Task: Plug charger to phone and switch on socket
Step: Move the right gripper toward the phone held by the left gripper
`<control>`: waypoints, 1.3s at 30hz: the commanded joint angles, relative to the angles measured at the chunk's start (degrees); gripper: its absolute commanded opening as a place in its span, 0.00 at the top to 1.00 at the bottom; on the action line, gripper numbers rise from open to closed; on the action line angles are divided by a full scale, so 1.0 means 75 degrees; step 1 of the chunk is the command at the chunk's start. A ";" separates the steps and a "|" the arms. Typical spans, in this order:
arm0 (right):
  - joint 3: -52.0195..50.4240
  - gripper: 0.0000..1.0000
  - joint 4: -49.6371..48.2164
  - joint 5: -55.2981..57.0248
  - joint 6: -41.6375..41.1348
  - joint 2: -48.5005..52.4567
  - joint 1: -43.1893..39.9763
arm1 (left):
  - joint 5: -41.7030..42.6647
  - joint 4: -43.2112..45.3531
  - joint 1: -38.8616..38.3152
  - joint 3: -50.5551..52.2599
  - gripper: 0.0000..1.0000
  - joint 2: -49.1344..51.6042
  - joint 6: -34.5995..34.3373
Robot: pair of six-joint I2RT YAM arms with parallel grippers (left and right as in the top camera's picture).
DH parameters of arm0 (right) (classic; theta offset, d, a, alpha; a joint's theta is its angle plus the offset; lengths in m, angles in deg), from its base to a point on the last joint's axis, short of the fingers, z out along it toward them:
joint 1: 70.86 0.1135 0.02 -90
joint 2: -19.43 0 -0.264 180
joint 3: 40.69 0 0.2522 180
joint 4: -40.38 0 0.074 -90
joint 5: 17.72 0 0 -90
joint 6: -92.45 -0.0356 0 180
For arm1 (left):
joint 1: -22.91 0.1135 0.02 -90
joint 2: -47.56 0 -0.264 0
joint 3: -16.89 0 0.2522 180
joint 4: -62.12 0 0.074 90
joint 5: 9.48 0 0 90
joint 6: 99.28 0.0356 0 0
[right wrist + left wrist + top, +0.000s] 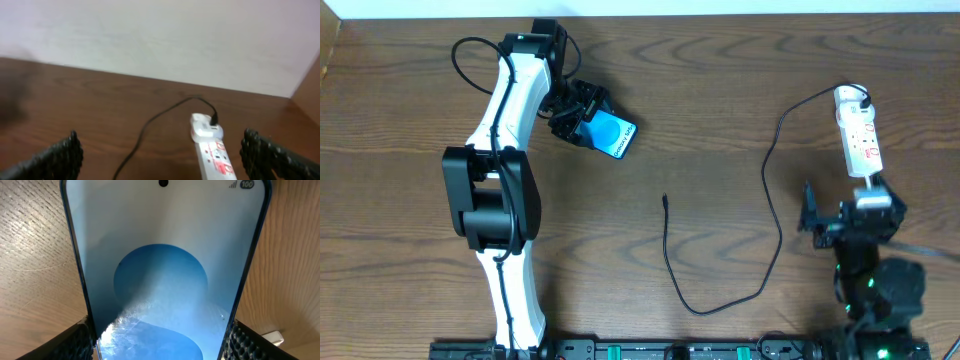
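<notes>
The phone (612,134), its screen glowing blue, sits at the back left between the fingers of my left gripper (578,112), which is shut on its sides. In the left wrist view the phone (160,255) fills the frame, with both pads of the gripper (160,347) against its edges. The black charger cable (772,200) loops across the table. Its free tip (665,198) lies mid-table and its plug (865,103) sits at the far end of the white socket strip (860,140). My right gripper (850,212) is open and empty just short of the strip (212,155).
The wall runs along the table's far edge (150,45). In the right wrist view the cable (147,127) runs to the left of the strip. My right gripper (162,157) has its fingers spread wide apart. The left arm (500,180) stretches along the left side.
</notes>
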 commanded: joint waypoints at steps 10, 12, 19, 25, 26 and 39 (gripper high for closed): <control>0.5056 0.01 0.2640 -0.4415 -0.1052 0.5916 -0.0396 | 0.0277 -0.0029 0.0003 -0.0140 0.92 -0.0312 -0.0216; 0.5665 0.01 0.2734 -0.5356 -0.1061 0.6741 -0.0376 | 0.0283 -0.0032 0.0003 -0.0140 0.93 -0.0312 -0.0216; 0.6067 0.01 0.1207 -0.6627 -0.2145 0.8702 -0.0364 | 0.0312 -0.0090 -0.0082 -0.0140 0.93 -0.0312 -0.0909; 0.6067 0.01 0.0769 -0.6729 -0.5298 0.9786 -0.0131 | 0.0306 -0.0082 -0.0350 -0.0140 0.93 -0.0312 -0.1174; 0.6067 0.01 0.0769 -0.6729 -0.5400 0.9943 -0.0052 | 0.0303 -0.0082 -0.0402 -0.0140 0.93 -0.0312 -0.1247; 0.6067 0.01 0.0810 -0.6717 -0.6137 1.0998 0.1192 | 0.0297 0.0213 -0.1058 -0.0140 0.93 -0.0312 -0.1454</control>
